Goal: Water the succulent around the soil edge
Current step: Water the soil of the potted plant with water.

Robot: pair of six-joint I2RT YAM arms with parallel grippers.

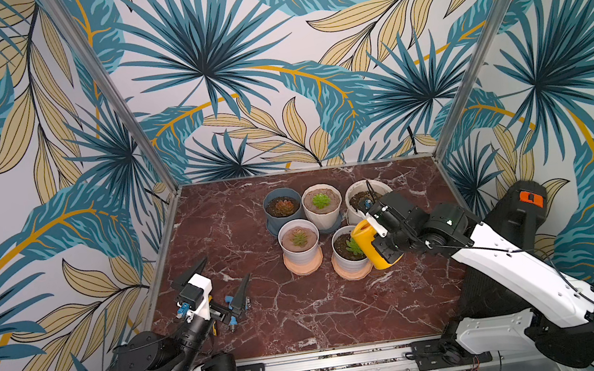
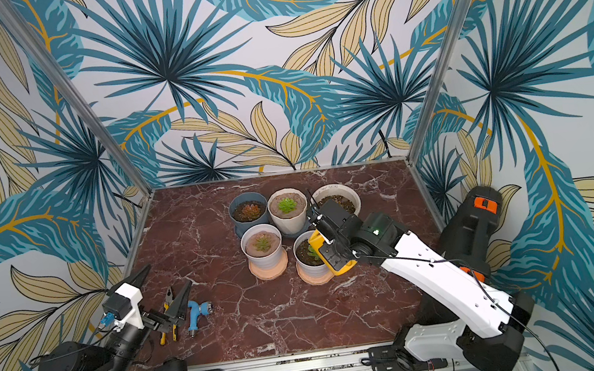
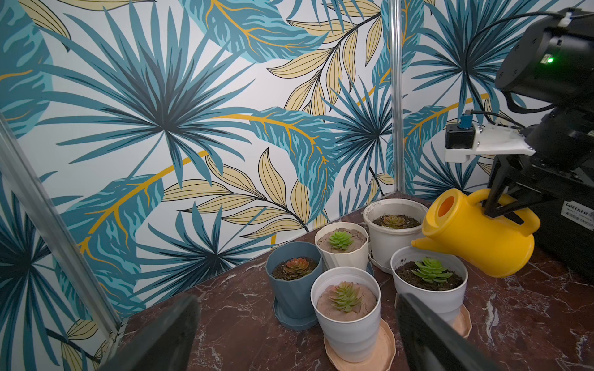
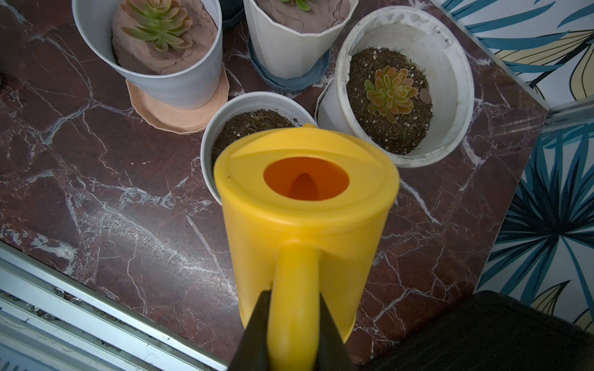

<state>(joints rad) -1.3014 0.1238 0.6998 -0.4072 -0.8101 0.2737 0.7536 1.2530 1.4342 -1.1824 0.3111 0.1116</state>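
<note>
- Both top views, desk (image 1: 305,318): red-brown marble, lower centre of frame. Five potted plants cluster right of centre.
- Both top views, right tool (image 1: 378,240): clamped on the handle of the yellow watering can (image 1: 378,253). The can is tipped toward the white pot (image 1: 348,263) on a peach saucer (image 1: 354,275), the lower-right pot of the cluster.
- Both top views, succulent (image 1: 354,247): green rosette centred in dark soil in that pot, just left of the can body.
- A top view, left tool (image 2: 168,274): lower left of frame, jaws wide apart, holding nothing. Pliers (image 2: 167,301) and a blue hose nozzle (image 2: 193,313) lie on the desk by it.
- Left wrist view: the spout (image 3: 418,243) sits above the pot's rim, off to one side of the leaves. No stream can be made out.
- Right wrist view: the can hides the succulent, and only a crescent of soil (image 4: 247,125) shows. The fingers (image 4: 257,321) pinch the handle from both sides.
- Handling note (judgement): pouring is the step in hand. Use a shallow tilt for a thin stream and hold the spout low over the band of soil next to the rim. Walk the spout round the pot, never across the rosette.
- Hazard (judgement): neighbouring pots stand close by, so a wide sweep could nudge them or spill onto the saucer.
</note>
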